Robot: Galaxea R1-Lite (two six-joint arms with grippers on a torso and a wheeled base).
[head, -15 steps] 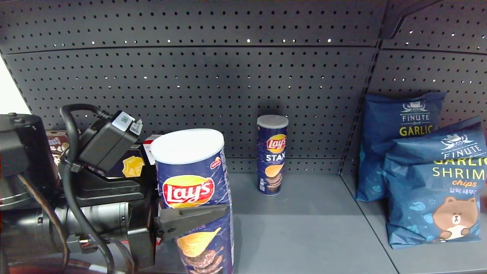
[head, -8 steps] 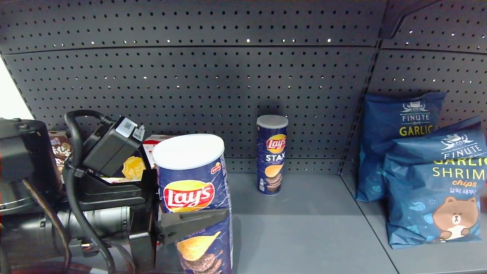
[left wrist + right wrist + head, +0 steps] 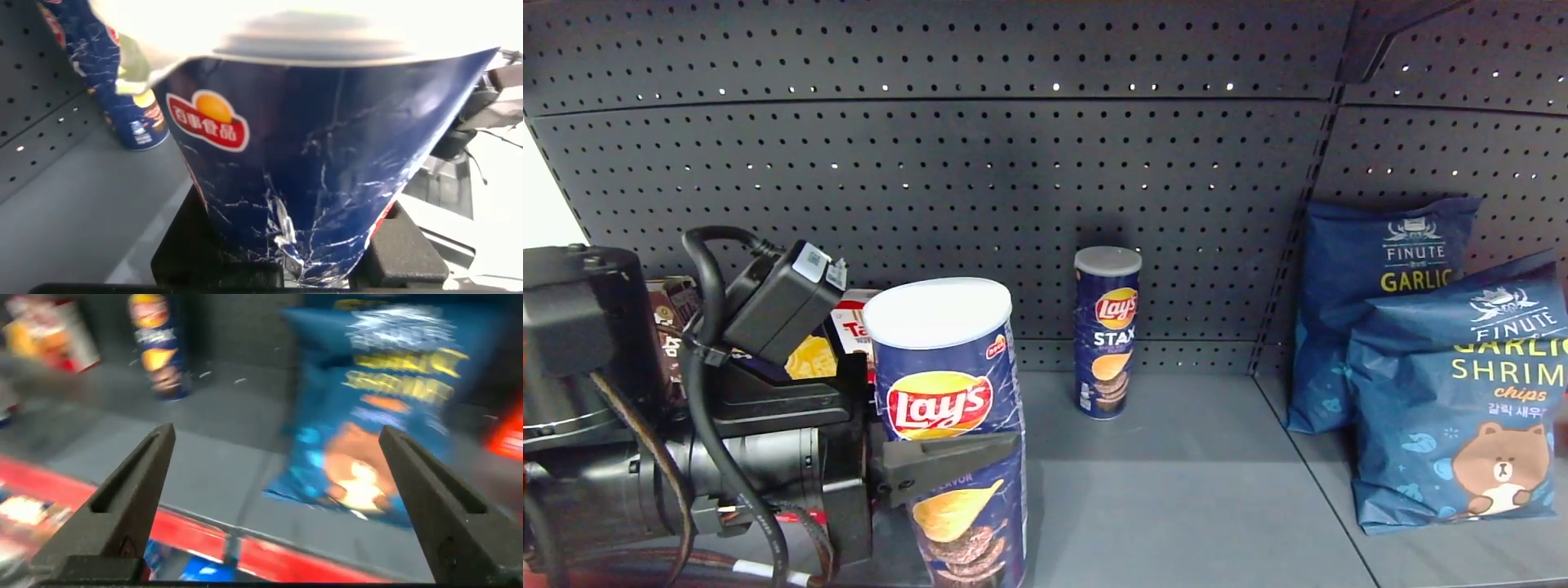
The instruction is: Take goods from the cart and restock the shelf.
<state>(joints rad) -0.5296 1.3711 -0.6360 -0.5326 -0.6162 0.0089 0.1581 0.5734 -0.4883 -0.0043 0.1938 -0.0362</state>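
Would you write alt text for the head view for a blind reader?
The left gripper holds a blue chip canister upright at the front of a grey shelf. A second canister stands by the pegboard; blue snack bags lean at right.

Chip cans: two, the near can [image 3: 947, 425] and the far can [image 3: 1106, 331]. Blue snack bags: two, the rear bag [image 3: 1372, 269] and the front bag [image 3: 1454, 408]. Boxes at the left end of the shelf [image 3: 1192, 490]: at least two, a red-and-white box [image 3: 849, 314] and a brown box [image 3: 674, 327]. Any others there are hidden, so no firm count.
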